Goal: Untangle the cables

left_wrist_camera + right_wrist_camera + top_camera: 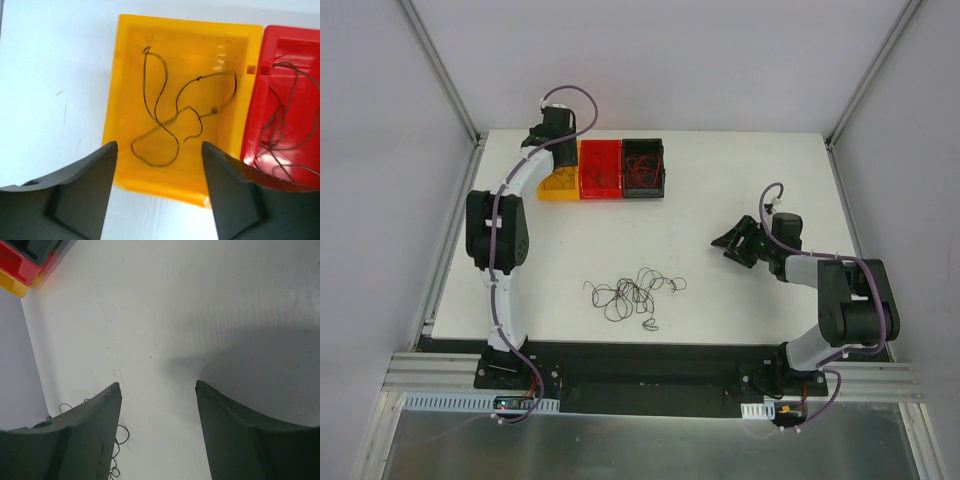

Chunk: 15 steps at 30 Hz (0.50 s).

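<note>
Only the overhead view takes in the whole white table [740, 170]: a loose tangle of cables [630, 293] lies near the middle, toward the near edge, well apart from both arms. Along the far edge on the left stand a yellow bin [116, 90], a red bin [256, 115] and a black bin [643, 194], touching side by side.

The left wrist view shows what that view hides under the arm. A single cable [159, 119] lies curled on the floor of the yellow bin, and several dark strands lie in the red bin. The left pincer [159, 150] hangs over the near rim of the yellow bin, released, its fingers spread with nothing between them.

The right wrist view shows bare table between the spread fingers of the right pincer [157, 385], which is released too and grasps nothing. A few loops of the tangle peek past its left finger, and the bins sit in the far corner.

There is open table all round the tangle and on the right half.

The left arm [505, 235] stretches up the left edge, its wrist over the yellow bin. The right arm [845, 300] is folded at the elbow, its pincer aimed leftward.
</note>
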Available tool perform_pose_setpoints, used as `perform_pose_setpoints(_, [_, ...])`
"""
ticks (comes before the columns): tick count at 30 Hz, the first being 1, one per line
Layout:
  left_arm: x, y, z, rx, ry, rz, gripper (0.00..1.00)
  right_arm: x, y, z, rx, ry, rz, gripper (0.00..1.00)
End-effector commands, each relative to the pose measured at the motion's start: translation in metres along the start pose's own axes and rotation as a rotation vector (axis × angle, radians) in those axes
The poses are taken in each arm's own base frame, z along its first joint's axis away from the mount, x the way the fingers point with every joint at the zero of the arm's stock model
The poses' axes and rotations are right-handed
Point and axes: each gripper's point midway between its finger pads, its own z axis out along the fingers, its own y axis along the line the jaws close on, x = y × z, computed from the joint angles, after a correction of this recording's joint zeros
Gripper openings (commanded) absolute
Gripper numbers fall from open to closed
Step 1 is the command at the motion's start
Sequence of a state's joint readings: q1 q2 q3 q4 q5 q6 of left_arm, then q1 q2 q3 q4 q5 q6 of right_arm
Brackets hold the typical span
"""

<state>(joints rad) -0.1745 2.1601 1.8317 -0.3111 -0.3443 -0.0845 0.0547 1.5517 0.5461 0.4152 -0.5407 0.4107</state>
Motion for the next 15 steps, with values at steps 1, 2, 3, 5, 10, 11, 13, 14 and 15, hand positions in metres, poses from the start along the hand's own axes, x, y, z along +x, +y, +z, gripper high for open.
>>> perform_pose_setpoints(1, [-0.041, 0.01, -0.069, 0.067, -0.092, -0.135, 0.78, -0.016, 0.021, 0.001, -0.067, -0.029, -0.044, 0.64])
perform_pose_setpoints(2, [-0.037, 0.005, -0.074, 0.111, -0.077, -0.151, 0.82, -0.015, 0.022, 0.0, -0.069, -0.028, -0.046, 0.64])
perform_pose_setpoints(3, [-0.037, 0.002, -0.083, 0.143, -0.071, -0.169, 0.85, -0.015, 0.022, 0.0, -0.069, -0.028, -0.049, 0.64])
perform_pose_setpoints(5, [-0.03, -0.007, -0.099, 0.209, -0.032, -0.201, 0.88, -0.015, 0.024, -0.001, -0.071, -0.027, -0.058, 0.65])
perform_pose_setpoints(10, [0.011, -0.055, -0.16, 0.563, 0.11, -0.279, 0.85, -0.009, 0.032, 0.001, -0.073, 0.003, -0.111, 0.66])
perform_pose_setpoints(11, [0.025, -0.064, -0.17, 0.625, 0.149, -0.286, 0.84, -0.006, 0.036, 0.003, -0.084, 0.015, -0.13, 0.66])
perform_pose_setpoints(13, [0.053, -0.082, -0.196, 0.747, 0.214, -0.301, 0.83, -0.002, 0.047, 0.004, -0.108, 0.027, -0.164, 0.66])
perform_pose_setpoints(14, [0.067, -0.09, -0.208, 0.797, 0.231, -0.291, 0.83, 0.001, 0.051, 0.004, -0.118, 0.031, -0.183, 0.66])
perform_pose_setpoints(15, [0.079, -0.101, -0.226, 0.854, 0.242, -0.259, 0.83, 0.003, 0.057, 0.004, -0.131, 0.037, -0.201, 0.66])
